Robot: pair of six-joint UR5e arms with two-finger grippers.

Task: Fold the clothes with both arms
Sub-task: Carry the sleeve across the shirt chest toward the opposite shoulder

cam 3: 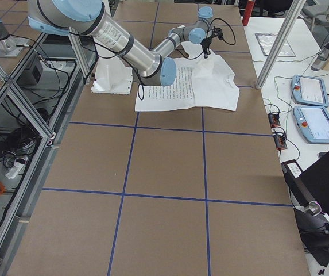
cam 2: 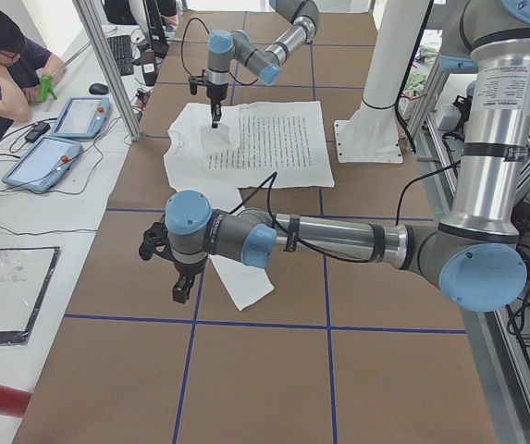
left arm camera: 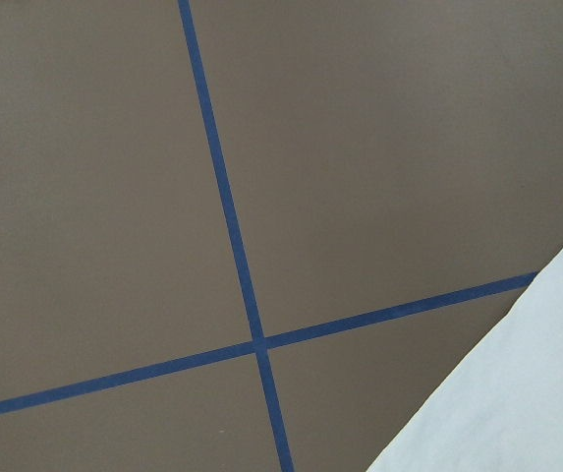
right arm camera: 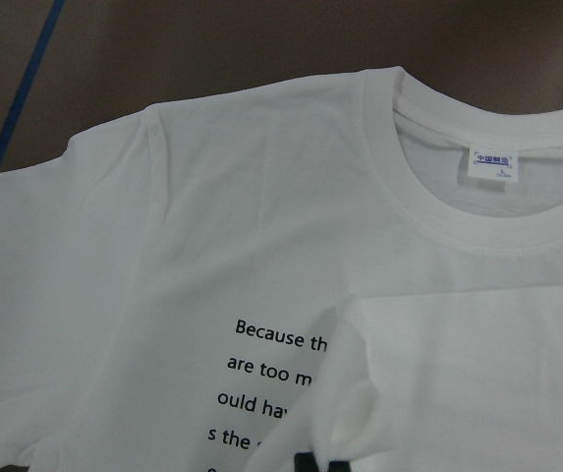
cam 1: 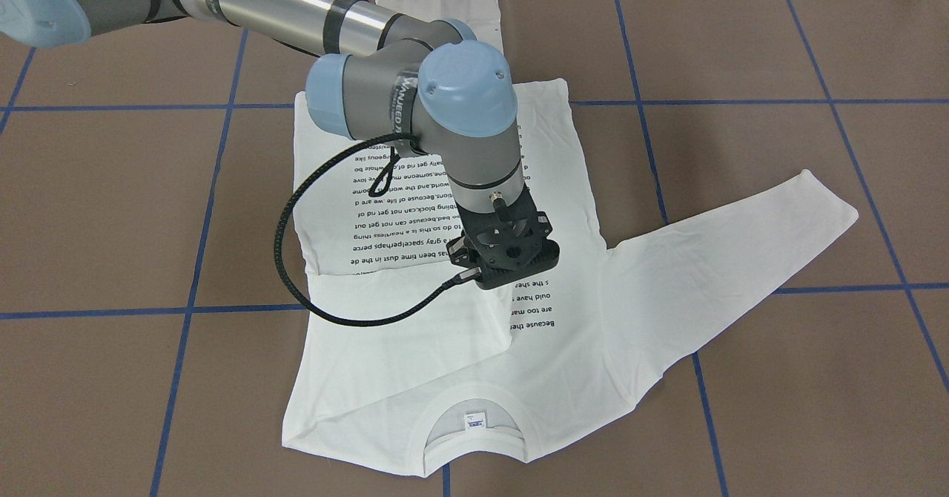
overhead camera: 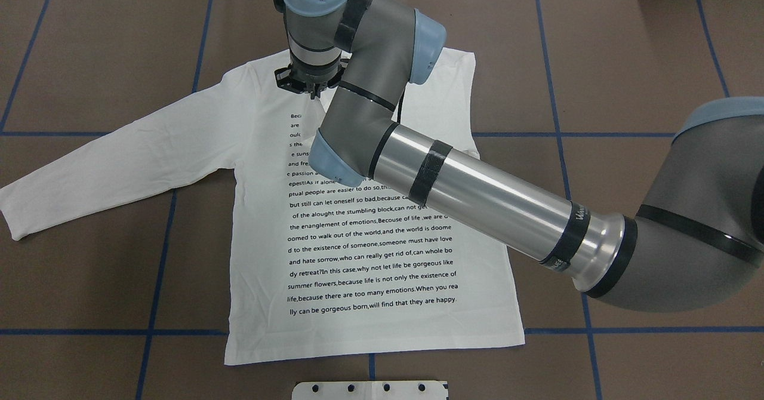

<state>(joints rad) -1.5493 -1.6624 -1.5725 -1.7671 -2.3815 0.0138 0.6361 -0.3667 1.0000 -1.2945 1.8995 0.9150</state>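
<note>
On the tabletop (overhead camera: 627, 60), close to the robot's edge, the shirt (overhead camera: 256, 149) lay flat and face up, with its hem toward the robot and its collar (right arm camera: 438, 197) toward the far edge. One sleeve (cam 1: 415, 311) was doubled across the chest, which we judged to be the first fold. The other sleeve (overhead camera: 119, 155) reached out flat toward the table's left end.

The right gripper (overhead camera: 312, 89) stood just over the chest below the collar, at the doubled sleeve's end. In its wrist view, cloth puckered up to two dark tips at the bottom edge, and seen from the table's right end the fabric tented under it. So we took its fingers to be pinched together on the shirt, though the tips themselves were cut off or hidden by the wrist.

The left gripper (cam 2: 181, 282) hung high by the outstretched cuff, probably placed for that sleeve's fold. We could not tell whether its fingers were apart or together, as its own camera showed only table, tape (left arm camera: 232, 246) and a corner of white cloth.
</note>
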